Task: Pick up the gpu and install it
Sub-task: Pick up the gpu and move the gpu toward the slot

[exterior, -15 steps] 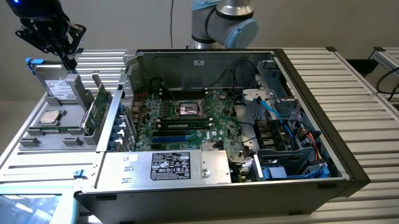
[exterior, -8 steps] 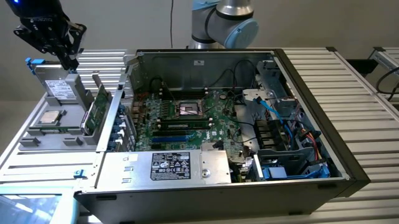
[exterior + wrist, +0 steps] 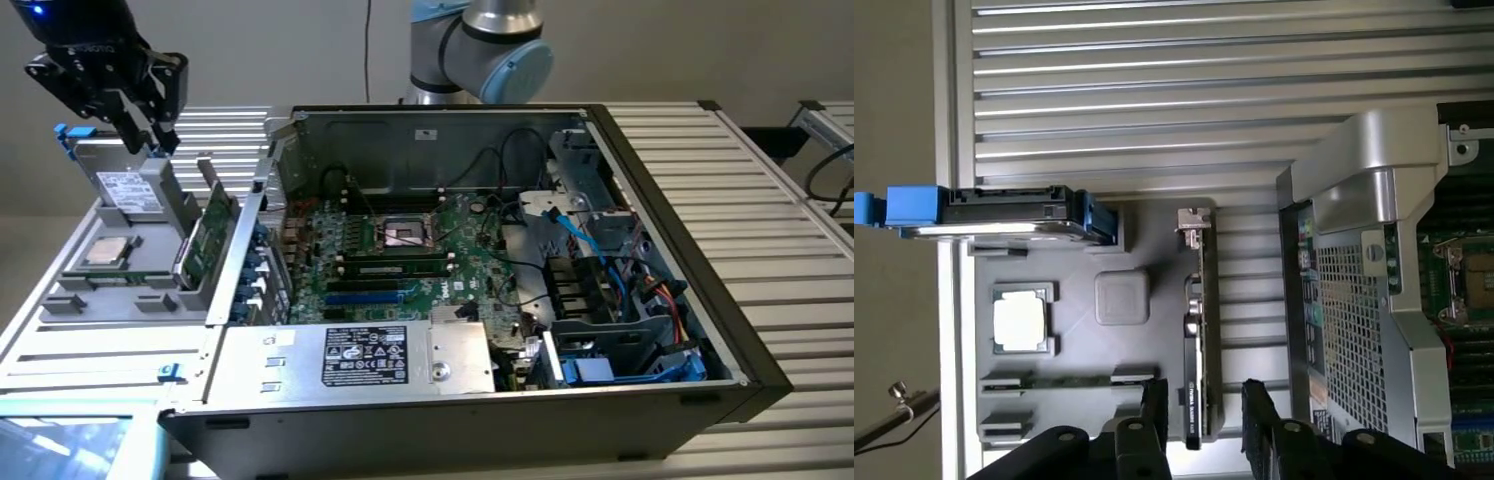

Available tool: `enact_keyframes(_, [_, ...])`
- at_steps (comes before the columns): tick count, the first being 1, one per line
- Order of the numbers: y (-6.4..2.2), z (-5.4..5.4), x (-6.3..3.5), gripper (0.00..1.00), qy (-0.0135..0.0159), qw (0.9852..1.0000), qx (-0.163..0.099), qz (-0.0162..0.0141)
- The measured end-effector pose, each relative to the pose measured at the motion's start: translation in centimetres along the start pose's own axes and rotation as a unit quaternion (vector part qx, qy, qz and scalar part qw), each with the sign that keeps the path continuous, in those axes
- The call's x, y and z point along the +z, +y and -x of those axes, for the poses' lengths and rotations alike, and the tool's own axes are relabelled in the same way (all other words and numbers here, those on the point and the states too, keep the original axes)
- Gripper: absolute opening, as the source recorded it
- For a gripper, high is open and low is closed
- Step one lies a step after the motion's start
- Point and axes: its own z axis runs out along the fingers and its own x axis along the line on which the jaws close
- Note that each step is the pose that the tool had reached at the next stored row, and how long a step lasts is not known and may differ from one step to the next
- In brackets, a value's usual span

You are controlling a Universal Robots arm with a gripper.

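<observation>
The gpu [image 3: 1195,330] stands on edge in a tray [image 3: 1084,345], just beside the computer case [image 3: 1354,330]. The claw [image 3: 154,145] hangs above the tray.

**Legible text:** only "DELL" on the motherboard and "ROBOTIQ" on the gripper can be read.

**Entry 1.** Black label [image 3: 363,356] on the silver power supply [image 3: 461,365], at 6 o'clock of the open computer case [image 3: 747,330]. White print and small round marks are seen, but no word or number can be made out.

**Entry 2.** White label [image 3: 127,189] on the drive [image 3: 158,185], which stands in the grey parts tray [image 3: 80,300] at 9 o'clock of the case. The print is too fine to read.

**Entry 3.** White lettering [image 3: 1191,398] along the black edge of the gpu [image 3: 1199,320], recorded in the wrist view. It is not decipherable.

**Entry 4.** Small coloured sticker [image 3: 1322,400] on the case's perforated rear panel, recorded in the wrist view. It is unreadable.
</observation>
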Motion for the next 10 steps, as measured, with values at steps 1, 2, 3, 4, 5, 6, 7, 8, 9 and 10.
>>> enact_keyframes(1, [-0.01, -0.1, 0.18, 0.44, 0.0000, 1.0000, -0.001, 0.0000])
enact_keyframes(2, [-0.04, -0.1, 0.37, 0.44, 0.0001, 1.0000, -0.003, 0.0001])
enact_keyframes(3, [-0.09, -0.1, 0.55, 0.44, 0.0001, 1.0000, -0.004, 0.0002])
enact_keyframes(4, [-0.20, -0.1, 0.72, 0.44, 0.0003, 1.0000, -0.006, 0.0004])
enact_keyframes(5, [-0.39, -0.1, 0.88, 0.44, 0.0007, 1.0000, -0.007, 0.0007])
enact_keyframes(6, [-0.65, -0.1, 1.05, 0.44, 0.0008, 1.0000, -0.008, 0.0013])
enact_keyframes(7, [-0.90, -0.1, 1.23, 0.44, 0.0009, 1.0000, -0.009, 0.0019])
enact_keyframes(8, [-1.17, -0.1, 1.39, 0.44, 0.0010, 0.9999, -0.010, 0.0022])
enact_keyframes(9, [-1.39, -0.1, 1.57, 0.44, 0.0009, 0.9999, -0.010, 0.0024])
enact_keyframes(10, [-1.52, -0.1, 1.74, 0.44, 0.0009, 0.9999, -0.010, 0.0025])
